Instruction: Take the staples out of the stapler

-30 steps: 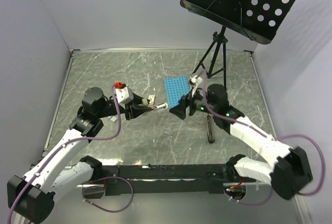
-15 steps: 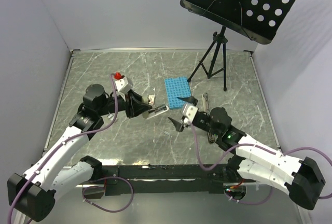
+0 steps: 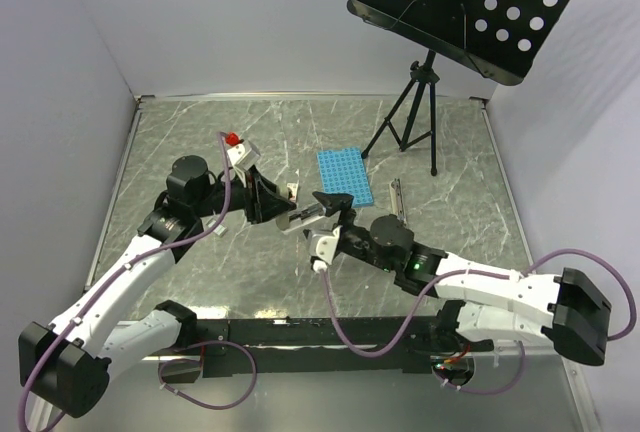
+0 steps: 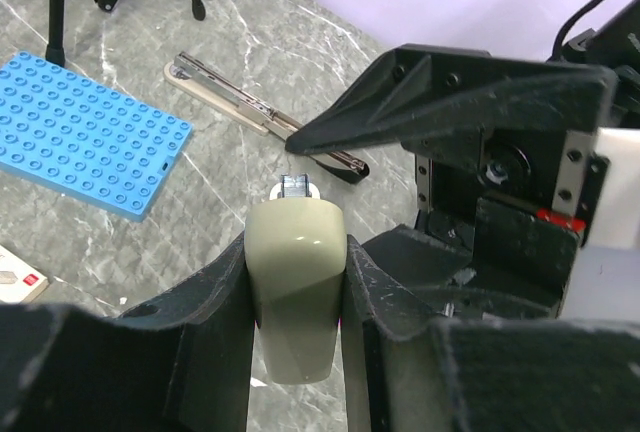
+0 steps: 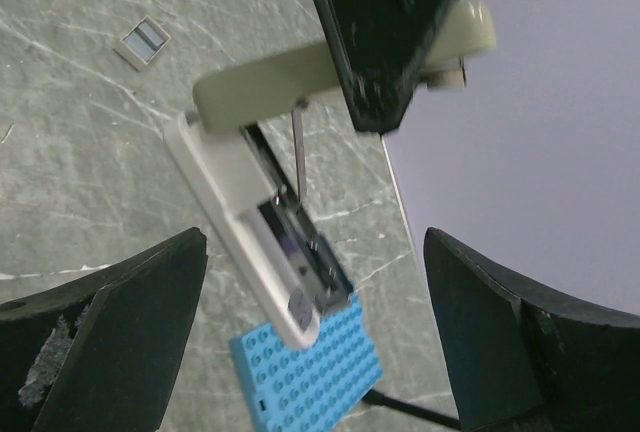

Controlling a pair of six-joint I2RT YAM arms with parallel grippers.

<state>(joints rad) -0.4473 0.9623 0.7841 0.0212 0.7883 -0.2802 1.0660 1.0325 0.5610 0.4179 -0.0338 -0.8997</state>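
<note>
My left gripper [image 3: 276, 208] is shut on a cream stapler body [image 4: 296, 297] and holds it above the table. It is hinged open, and its base and metal magazine [image 5: 285, 242] hang down in the right wrist view. My right gripper [image 3: 324, 216] is wide open just right of the stapler's tip and touches nothing. A slim black stapler bar with a silver strip [image 3: 398, 200] lies on the table right of the blue plate and also shows in the left wrist view [image 4: 255, 110]. A tiny flat grey rectangle [image 5: 145, 42] lies on the table. I cannot tell if it is staples.
A blue studded plate [image 3: 343, 176] lies at mid table. A small tan-white block [image 3: 291, 192] sits beside the left gripper. A black tripod [image 3: 412, 117] with a perforated music stand [image 3: 470, 2] stands at the back right. Grey walls close three sides.
My right arm has risen slightly and swung left, bringing its open gripper up to the held stapler's tip. My left gripper has stayed in place with the stapler. The slim bar has not moved.
</note>
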